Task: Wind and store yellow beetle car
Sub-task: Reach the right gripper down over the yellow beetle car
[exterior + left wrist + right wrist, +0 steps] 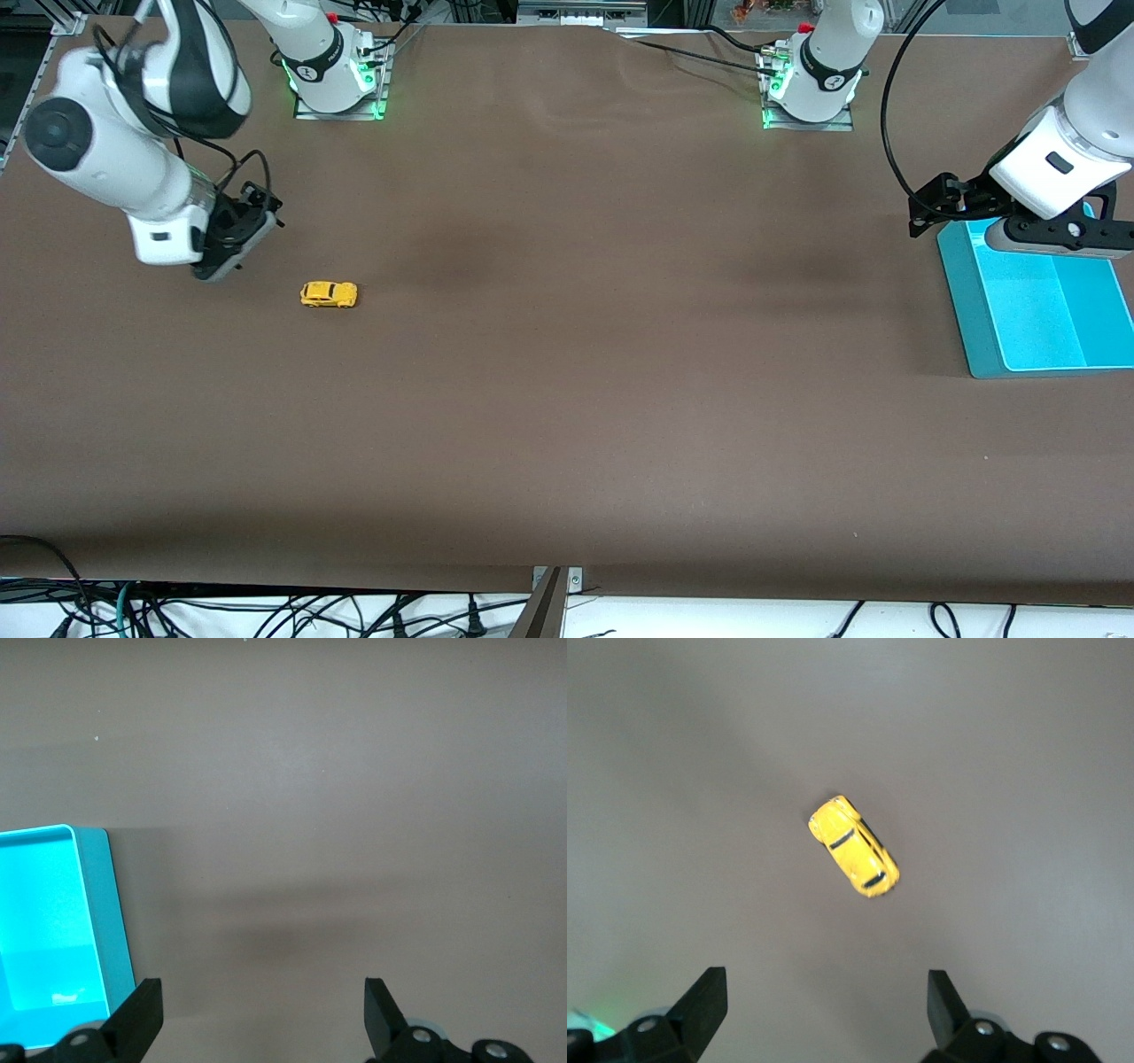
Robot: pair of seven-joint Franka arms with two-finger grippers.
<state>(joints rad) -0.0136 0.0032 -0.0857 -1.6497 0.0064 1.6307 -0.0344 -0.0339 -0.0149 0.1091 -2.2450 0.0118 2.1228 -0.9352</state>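
Observation:
The yellow beetle car (329, 294) stands on its wheels on the brown table toward the right arm's end. In the right wrist view the car (854, 847) lies ahead of my fingers, clear of them. My right gripper (221, 257) hovers over the table just beside the car, open and empty (824, 997). My left gripper (1050, 244) waits over the edge of the teal tray (966, 301), open and empty (261, 1005).
The teal tray (115, 921) sits at the left arm's end of the table and holds nothing that I can see. The arm bases (337, 75) (811, 84) stand along the table edge farthest from the front camera.

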